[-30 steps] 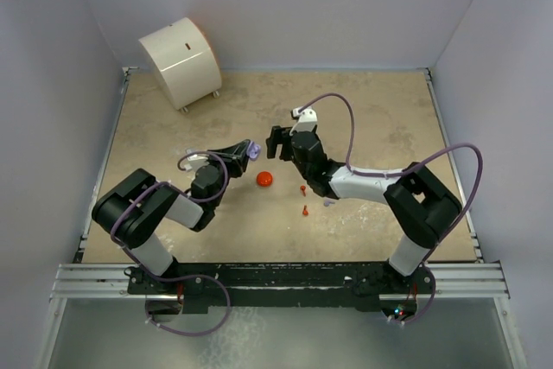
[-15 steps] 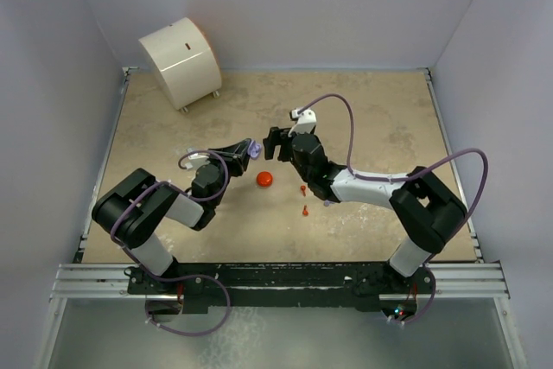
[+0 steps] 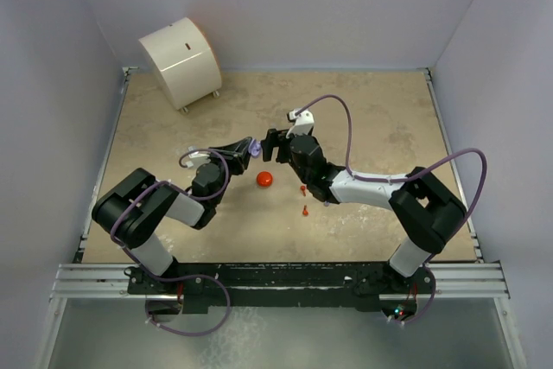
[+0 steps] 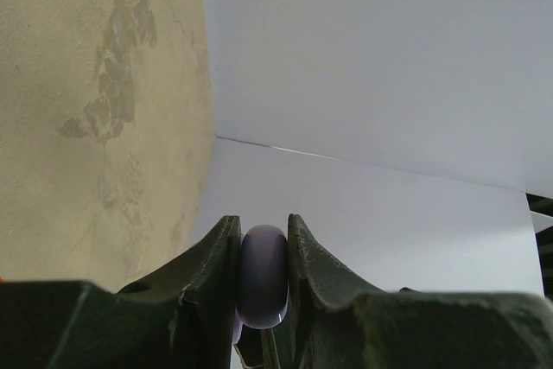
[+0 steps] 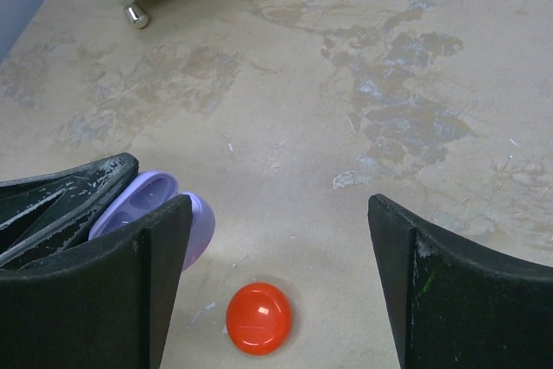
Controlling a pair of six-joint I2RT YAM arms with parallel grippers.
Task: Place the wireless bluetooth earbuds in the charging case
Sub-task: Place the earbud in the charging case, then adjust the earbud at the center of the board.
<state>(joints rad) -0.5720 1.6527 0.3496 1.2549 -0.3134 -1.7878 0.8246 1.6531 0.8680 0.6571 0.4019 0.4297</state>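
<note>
Since the earlier frame, the right gripper [image 3: 271, 144] has barely moved and still sits just beside the tip of the left gripper [image 3: 246, 149]. The left arm has not changed position.

Left gripper: the jaws are narrow and clamped on the lilac charging case [image 3: 253, 149]. On the left wrist camera, the case [image 4: 263, 276] is pinched edge-on between the two fingers [image 4: 212, 265]. It is held above the table surface.

Right gripper: the jaws stand wide and hold nothing. On the right wrist camera, the gripper [image 5: 276, 213] frames table with the red-orange charging case on it. Its left-hand finger [image 5: 95, 300] partly overlaps the lilac charging case [image 5: 151, 213], which shows a recessed face. I cannot tell whether finger and case touch.

The red-orange charging case [image 3: 264, 179] lies closed on the table, nearer the arm bases than both gripper tips. It also appears at the bottom of the right wrist view [image 5: 259, 318].

Two red-orange earbuds lie loose on the table to the right of that case. One [image 3: 302, 188] is close against the right forearm. The other [image 3: 306, 210] is slightly nearer the bases, apart from the first.

A white cylinder on casters [image 3: 180, 60] stands at the far left corner.
</note>
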